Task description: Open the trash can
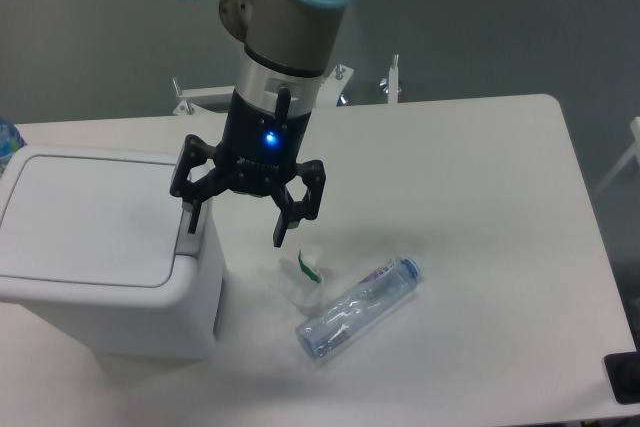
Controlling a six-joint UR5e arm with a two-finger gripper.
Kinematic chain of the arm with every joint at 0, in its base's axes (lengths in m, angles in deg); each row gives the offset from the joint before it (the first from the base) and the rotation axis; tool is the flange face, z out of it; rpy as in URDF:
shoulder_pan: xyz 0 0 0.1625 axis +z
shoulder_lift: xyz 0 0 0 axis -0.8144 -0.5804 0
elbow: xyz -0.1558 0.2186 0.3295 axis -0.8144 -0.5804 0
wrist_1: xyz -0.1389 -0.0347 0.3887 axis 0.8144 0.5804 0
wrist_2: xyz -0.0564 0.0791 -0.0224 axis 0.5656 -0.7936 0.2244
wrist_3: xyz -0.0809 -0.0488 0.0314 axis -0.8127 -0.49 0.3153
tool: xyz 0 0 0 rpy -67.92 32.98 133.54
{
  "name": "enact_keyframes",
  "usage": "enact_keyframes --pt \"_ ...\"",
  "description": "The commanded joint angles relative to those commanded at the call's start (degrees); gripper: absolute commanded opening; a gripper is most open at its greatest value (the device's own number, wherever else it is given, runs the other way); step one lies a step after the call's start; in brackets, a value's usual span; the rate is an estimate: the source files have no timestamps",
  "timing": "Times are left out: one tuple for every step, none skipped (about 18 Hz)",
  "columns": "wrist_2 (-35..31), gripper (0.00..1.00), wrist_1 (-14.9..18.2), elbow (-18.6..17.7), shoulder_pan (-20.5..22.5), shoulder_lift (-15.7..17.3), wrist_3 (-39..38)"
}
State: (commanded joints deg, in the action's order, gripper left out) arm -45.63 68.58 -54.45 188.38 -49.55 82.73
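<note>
Table [480,207]: big and white. Everything sits on it.
Trash can [90,247]: a big white box on the left side of the table. Its flat lid is down, so it is not open yet.
Robot arm [285,37]: grey with blue caps. It reaches down from the top, over the right edge of the trash can.
Gripper [236,226]: black, with a blue light on. Its two fingers are spread wide and hold nothing. One finger is right over the grey button; the other hangs over the table beside the can.
Bottle [358,309]: clear plastic, lying on its side, right of the can.
Button [191,228]: a grey tab on the lid's right edge. It looks not pushed in.
What is left: I think the finger must press the button so the lid pops up.
</note>
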Motion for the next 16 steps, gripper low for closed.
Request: enact_keyframes --pt "-0.52 1.0 0.0 -0.27 0.0 0.0 0.09" --pt "-1.05 1.0 -0.09 -0.27 0.0 -0.09 0.18" --pt "-1.14 1.0 -0.09 -0.27 0.0 -0.17 0.18" --pt "-1.14 1.0 -0.09 0.16 0.0 -0.26 0.18" --pt "-1.23 1.0 -0.09 0.34 0.0 -0.35 0.18" --pt "-1.14 1.0 -0.18 0.34 0.0 -0.35 0.18" --pt "-1.23 1.0 -0.18 0.17 0.0 -0.35 0.27" --pt "-1.23 1.0 -0.18 0.17 0.0 -0.35 0.27" --pt "-1.23 1.0 -0.26 0.17 -0.09 -0.44 0.27" --pt "-1.23 1.0 -0.18 0.17 -0.09 -0.53 0.35" --pt "-1.23 1.0 -0.26 0.08 -0.09 -0.61 0.36" --pt "-1.23 1.0 -0.18 -0.01 -0.09 -0.61 0.36" --pt "-1.23 1.0 -0.18 -0.18 -0.09 -0.53 0.27" --pt "-1.23 1.0 -0.18 -0.18 -0.09 -0.53 0.27" --pt "-1.23 1.0 -0.09 -0.18 -0.09 -0.53 0.27" --pt "-1.23 1.0 -0.09 -0.27 -0.09 -0.35 0.27"
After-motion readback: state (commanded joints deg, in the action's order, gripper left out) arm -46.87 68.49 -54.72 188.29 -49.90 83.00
